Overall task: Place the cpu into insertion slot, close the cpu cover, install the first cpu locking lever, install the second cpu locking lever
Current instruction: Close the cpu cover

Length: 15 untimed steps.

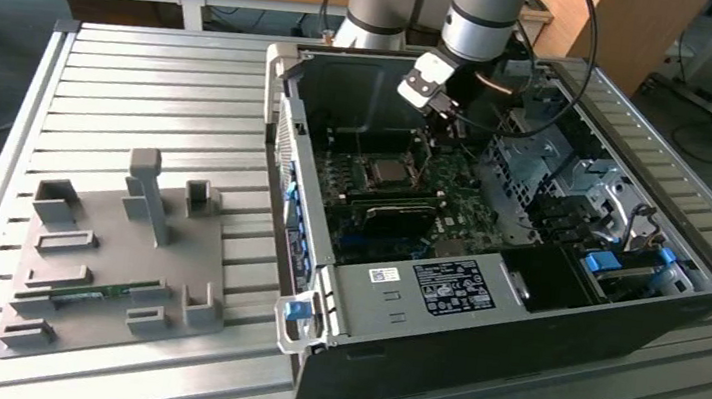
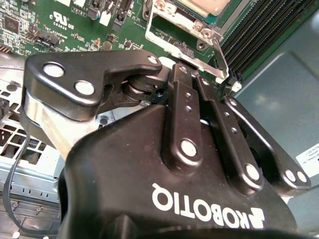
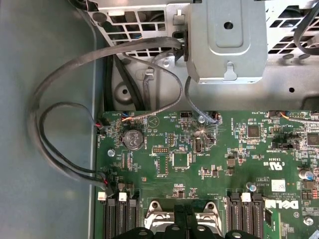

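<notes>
sitting in the insertion slot (image 1: pixel 366 176), the cpu (image 2: pixel 207 5) shows as a pale silvery-tan square with the slot's metal rim around it. the cpu cover (image 2: pixel 174 49), a thin silvery frame, stands open at the slot's edge. a thin metal lever (image 2: pixel 221 54) runs off one corner of the slot, just beside the gripper (image 2: pixel 192 73). the jaws are closed, the two black fingers (image 2: pixel 183 104) lying side by side, and nothing can be made out between them. in the exterior view the gripper (image 1: pixel 437 138) hangs just above the slot, toward the far wall of the computer case (image 1: pixel 487 345). in the first wrist view the gripper (image 3: pixel 183 219) sits right at the slot's edge, between two silvery corner pieces.

long black memory slots (image 2: pixel 254 35) flank the slot on both sides. the green motherboard (image 3: pixel 199 164) spreads out around it and carries a round coin battery (image 3: pixel 132 139). grey and black cables (image 3: pixel 55 119) loop from the board's edge up to a perforated metal drive cage (image 3: pixel 227 45). the case lies open on a slatted metal counter (image 1: pixel 154 86). well apart from the slot, outside the case on the exterior view's left, a grey fixture plate (image 1: pixel 124 233) holds a green memory stick (image 1: pixel 91 292).
</notes>
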### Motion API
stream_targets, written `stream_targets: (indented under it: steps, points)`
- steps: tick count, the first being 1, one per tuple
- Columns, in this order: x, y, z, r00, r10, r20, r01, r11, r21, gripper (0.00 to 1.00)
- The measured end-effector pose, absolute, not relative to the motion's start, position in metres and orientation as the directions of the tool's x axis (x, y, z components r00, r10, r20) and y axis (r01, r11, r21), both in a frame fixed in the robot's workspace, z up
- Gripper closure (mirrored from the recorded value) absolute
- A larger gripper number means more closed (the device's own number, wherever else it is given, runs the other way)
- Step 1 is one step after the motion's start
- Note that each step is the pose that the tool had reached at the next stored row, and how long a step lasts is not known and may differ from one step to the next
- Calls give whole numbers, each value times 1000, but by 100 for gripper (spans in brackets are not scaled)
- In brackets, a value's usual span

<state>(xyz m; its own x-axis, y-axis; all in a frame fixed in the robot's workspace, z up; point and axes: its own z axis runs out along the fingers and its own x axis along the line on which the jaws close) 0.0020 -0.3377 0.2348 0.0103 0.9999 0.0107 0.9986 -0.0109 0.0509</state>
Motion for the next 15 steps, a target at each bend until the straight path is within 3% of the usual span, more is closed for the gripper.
stream_targets:
  steps: [15]
  points:
    - [-6,-338,234,10,1000,11,999,-11,51,89]
